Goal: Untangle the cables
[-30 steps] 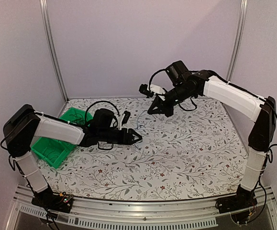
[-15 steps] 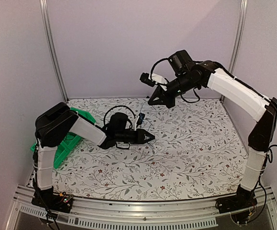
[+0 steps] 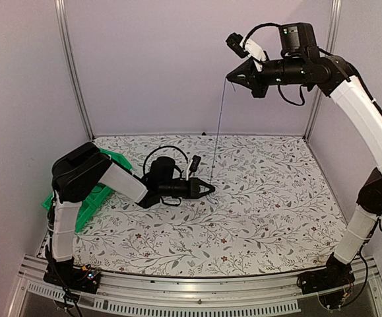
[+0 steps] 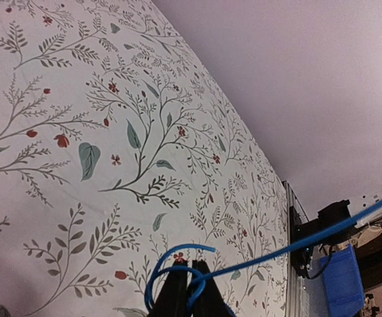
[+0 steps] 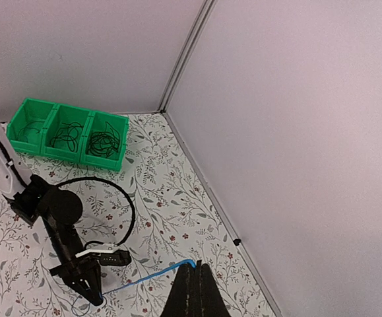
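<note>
Between left tool (image 3: 208, 189) and right tool (image 3: 229, 77), both clamping it, blue cable (image 4: 276, 253) runs taut.

One blue cable (image 3: 218, 129), string-thin, taut, runs steeply from table level to high above the far side; small loop at its low end. Dark cables (image 5: 103, 143) coiled in green bin (image 5: 59, 155), three compartments.

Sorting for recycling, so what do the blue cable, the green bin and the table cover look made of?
The cable: likely plastic-sheathed wire, smooth; it curls and pulls straight. The bin: moulded plastic, slightly glossy, rigid dividers. The table cover: probably printed cloth or vinyl, matte.
</note>
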Robot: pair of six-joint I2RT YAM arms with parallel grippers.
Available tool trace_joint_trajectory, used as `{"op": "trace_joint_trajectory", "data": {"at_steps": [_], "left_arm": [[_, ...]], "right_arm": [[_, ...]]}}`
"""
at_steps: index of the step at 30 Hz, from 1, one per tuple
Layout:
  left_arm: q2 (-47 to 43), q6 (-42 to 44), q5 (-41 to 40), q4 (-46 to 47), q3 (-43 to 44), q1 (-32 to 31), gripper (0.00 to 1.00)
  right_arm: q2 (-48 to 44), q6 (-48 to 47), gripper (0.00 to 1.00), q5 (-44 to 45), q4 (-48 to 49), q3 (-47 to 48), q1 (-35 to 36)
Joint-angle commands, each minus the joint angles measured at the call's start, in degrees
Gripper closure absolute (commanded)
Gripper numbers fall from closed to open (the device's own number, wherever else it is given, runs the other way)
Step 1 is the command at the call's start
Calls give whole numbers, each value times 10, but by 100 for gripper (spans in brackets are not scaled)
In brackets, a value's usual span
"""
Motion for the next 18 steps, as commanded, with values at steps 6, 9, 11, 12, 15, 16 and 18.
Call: {"op": "trace_joint_trajectory", "data": {"at_steps": [6, 9, 11, 12, 15, 16, 18], "left_arm": [[-61, 3, 35, -15, -66, 15, 100], [-93, 9, 41, -21, -85, 20, 98], [-109, 15, 48, -27, -95, 21, 95], [-115, 17, 56, -28, -99, 22, 93], [-121, 21, 71, -32, -111, 22, 85], [-123, 21, 72, -32, -117, 22, 83], [-124, 18, 73, -22, -129, 24, 93]], "right_arm": [[-76, 30, 100, 62, 119, -105, -105], [-103, 38, 100, 73, 136, -211, -157], [-130, 50, 100, 66, 155, -300, -203], [-140, 53, 100, 67, 167, -339, -223], [-174, 51, 100, 76, 192, -443, -262], [-181, 47, 100, 84, 200, -476, -271], [-196, 47, 100, 92, 212, -526, -282]]}}
